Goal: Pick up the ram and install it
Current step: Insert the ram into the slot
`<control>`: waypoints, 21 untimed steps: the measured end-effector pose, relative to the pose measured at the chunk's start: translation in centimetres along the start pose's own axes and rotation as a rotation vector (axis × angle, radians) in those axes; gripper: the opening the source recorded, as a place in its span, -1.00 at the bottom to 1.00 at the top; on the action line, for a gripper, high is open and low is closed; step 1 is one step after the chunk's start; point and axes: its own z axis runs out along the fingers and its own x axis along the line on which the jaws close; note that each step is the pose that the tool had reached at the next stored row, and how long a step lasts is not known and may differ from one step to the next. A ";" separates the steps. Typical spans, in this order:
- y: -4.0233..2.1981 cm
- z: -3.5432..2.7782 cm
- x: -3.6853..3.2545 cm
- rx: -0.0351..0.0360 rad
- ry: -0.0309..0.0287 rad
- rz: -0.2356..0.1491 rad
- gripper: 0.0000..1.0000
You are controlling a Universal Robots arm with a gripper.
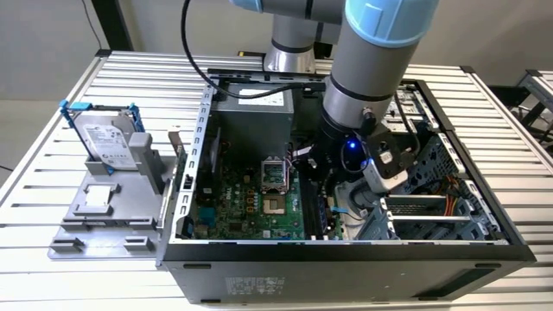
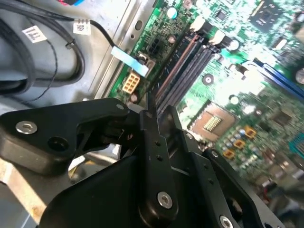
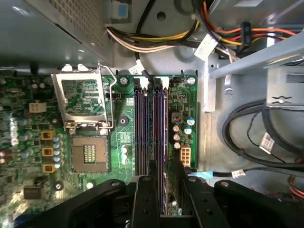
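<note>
My gripper (image 3: 159,190) is inside the open computer case (image 1: 346,249), low over the motherboard (image 1: 250,207). It is open. It hangs above the long black memory slots (image 3: 151,128). In the exterior view the wrist covers the gripper (image 1: 327,191).
A grey holder (image 1: 103,220) on the exterior view's left carries a silver hard drive in a blue frame (image 1: 108,139) and a small square silver chip (image 1: 100,194). The CPU socket (image 3: 88,152) lies beside the slots. Cable bundles (image 3: 247,137) and drive bays (image 1: 432,207) crowd the case's other side.
</note>
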 end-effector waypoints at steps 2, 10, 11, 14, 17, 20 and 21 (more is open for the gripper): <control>0.00 -0.60 0.00 0.0002 0.0002 0.000 1.00; 0.00 -0.60 0.01 0.0014 0.0002 0.000 -1.00; 0.00 -0.60 0.01 0.0015 0.0002 0.000 -1.00; 0.00 -0.60 0.01 0.0027 0.0001 0.000 -1.00; 0.00 -0.60 0.02 0.0033 0.0001 0.000 -1.00; 0.00 -0.60 0.02 0.0038 0.0001 0.000 -1.00; 0.00 -0.60 0.02 0.0039 0.0001 0.000 -1.00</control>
